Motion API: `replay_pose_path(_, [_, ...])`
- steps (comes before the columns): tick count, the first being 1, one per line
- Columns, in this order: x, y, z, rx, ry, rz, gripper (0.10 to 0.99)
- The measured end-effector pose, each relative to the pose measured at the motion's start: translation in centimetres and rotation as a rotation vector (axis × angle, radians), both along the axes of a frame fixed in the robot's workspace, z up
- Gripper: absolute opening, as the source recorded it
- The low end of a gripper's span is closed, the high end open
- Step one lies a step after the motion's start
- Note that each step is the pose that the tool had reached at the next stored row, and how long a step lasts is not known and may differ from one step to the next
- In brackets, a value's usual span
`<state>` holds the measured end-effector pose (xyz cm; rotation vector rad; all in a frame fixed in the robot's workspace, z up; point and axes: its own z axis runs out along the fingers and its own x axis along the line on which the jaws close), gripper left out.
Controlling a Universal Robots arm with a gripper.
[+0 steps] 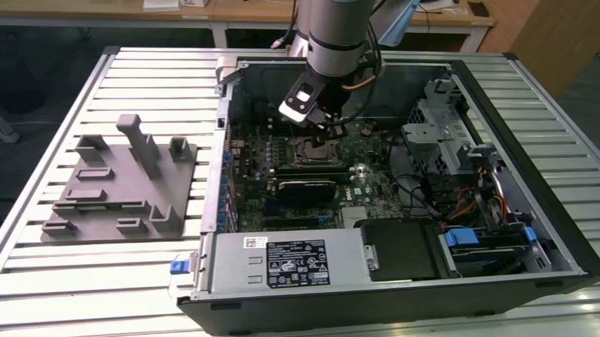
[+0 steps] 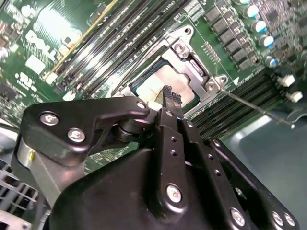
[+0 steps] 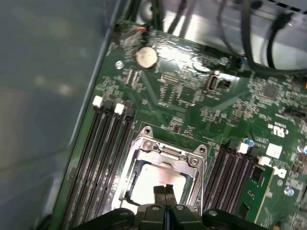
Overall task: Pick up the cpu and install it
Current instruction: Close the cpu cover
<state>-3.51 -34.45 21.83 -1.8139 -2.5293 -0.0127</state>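
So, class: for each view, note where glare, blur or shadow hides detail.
Second wrist view: glare whitens the motherboard beside the memory slots, and the cpu top shines pale. First wrist view: the grey surface beside the board is a soft blur. Exterior view: even light, computer case interior shadowed.

Thin square cpu (image 3: 144,186), pale silver metal top, bright under the light. Lies flat and level in the motherboard socket, ringed by the metal retention frame (image 3: 158,147), between two banks of black memory slots (image 3: 103,153). Appears seated, with edges parallel to the frame.
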Motion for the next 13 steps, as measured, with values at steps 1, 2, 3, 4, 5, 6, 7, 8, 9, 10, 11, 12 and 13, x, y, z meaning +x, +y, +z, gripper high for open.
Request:
replay_pose_path(1, [0.0,0.0,-0.01,0.0,0.0,0.018,0.106])
replay_pose_path(2, [0.0,0.0,-0.02,0.0,0.0,0.036,0.106])
replay_pose_path(3, [0.0,0.0,-0.03,0.0,-0.0001,0.054,0.106])
replay_pose_path(4, [0.0,0.0,-0.04,0.0,0.0,0.072,0.106])
replay_pose_path(5, [0.0,0.0,-0.05,0.0,0.0,0.09,0.106])
replay_pose_path(6, [0.0,0.0,-0.06,0.0,0.0,0.108,0.106])
replay_pose_path(7, [0.0,0.0,-0.07,0.0,0.0,0.126,0.106])
replay_pose_path(8, [0.0,0.0,-0.09,0.0,-0.0001,0.146,0.106])
replay_pose_path(9, [0.0,0.0,-0.1,0.0,0.0,0.164,0.106])
replay_pose_path(10, [0.0,0.0,-0.12,0.0,-0.0001,0.182,0.106])
replay_pose_path(11, [0.0,0.0,-0.13,0.0,-0.0001,0.2,0.106])
replay_pose_path(12, [0.0,0.0,-0.14,0.0,0.0,0.218,0.106])
replay_pose_path(13, [0.0,0.0,-0.16,0.0,0.0,0.236,0.106])
